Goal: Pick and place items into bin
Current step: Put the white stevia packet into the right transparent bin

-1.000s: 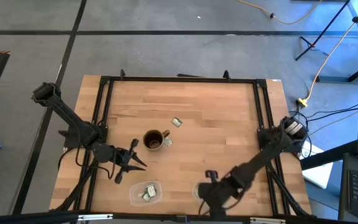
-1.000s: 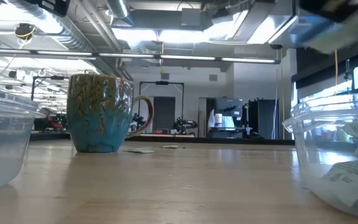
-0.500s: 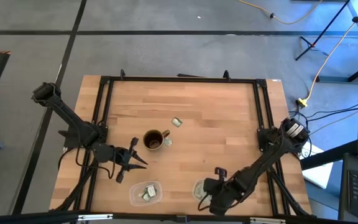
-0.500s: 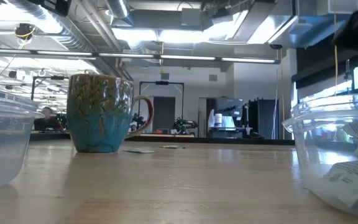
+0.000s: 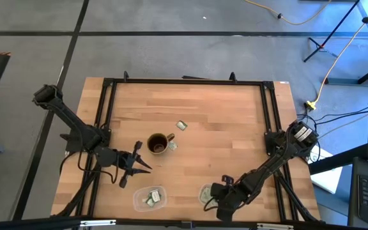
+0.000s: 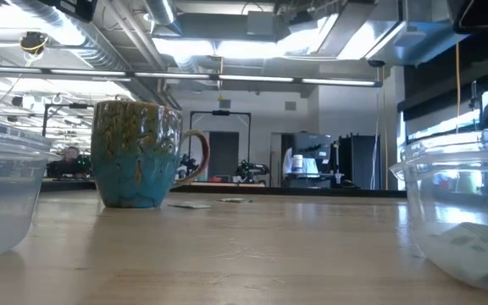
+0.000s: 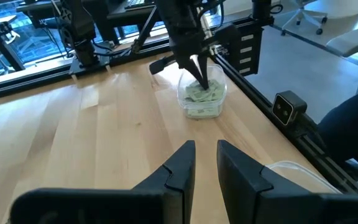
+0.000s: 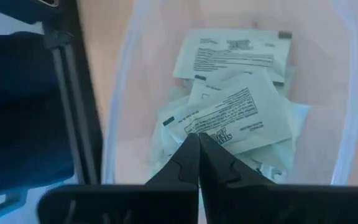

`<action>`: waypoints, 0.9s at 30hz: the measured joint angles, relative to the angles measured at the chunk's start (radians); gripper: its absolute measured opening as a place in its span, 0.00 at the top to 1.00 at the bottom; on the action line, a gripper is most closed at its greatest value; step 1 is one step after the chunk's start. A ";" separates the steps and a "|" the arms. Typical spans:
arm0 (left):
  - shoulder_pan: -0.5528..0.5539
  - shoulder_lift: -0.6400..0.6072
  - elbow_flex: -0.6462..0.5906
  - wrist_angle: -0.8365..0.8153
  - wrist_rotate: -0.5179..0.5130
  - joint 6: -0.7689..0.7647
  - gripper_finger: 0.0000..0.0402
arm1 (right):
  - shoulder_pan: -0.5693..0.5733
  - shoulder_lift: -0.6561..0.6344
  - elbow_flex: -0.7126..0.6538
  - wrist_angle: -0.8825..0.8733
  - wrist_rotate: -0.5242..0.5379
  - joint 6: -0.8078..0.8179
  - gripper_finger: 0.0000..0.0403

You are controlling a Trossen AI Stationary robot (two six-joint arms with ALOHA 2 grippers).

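Two clear plastic bins sit at the table's near edge; the left-hand bin (image 5: 149, 197) holds a few packets (image 5: 152, 199); the right-hand bin (image 5: 204, 193) holds a heap of pale green and white packets (image 8: 241, 118), printed text visible on the top ones.

Right gripper (image 8: 198, 144) is inside the right-hand bin, fingers pressed together with no gap between the tips; tips touch or hang just over the top packet of the heap, cannot tell which; nothing seen pinched between them. From the left wrist view the right arm's gripper (image 7: 199, 78) reaches down into that bin (image 7: 202, 98) among the packets.

Left gripper (image 5: 139, 162) hovers over bare table just left of the brown mug (image 5: 159, 144), fingers (image 7: 179, 165) parted a little, nothing between them.

Loose packets on the table: one packet (image 5: 181, 125) up and to the right of the mug, apart from it; another packet (image 5: 172, 146) just beside the mug's right side. In the low view the mug (image 6: 139, 153) stands upright, handle to the right, with two flat packets (image 6: 191, 204) lying on the wood behind it.
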 joint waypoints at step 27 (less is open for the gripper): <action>0.000 0.000 0.000 0.000 0.002 0.002 0.85 | -0.024 -0.164 0.007 -0.023 0.096 -0.093 0.74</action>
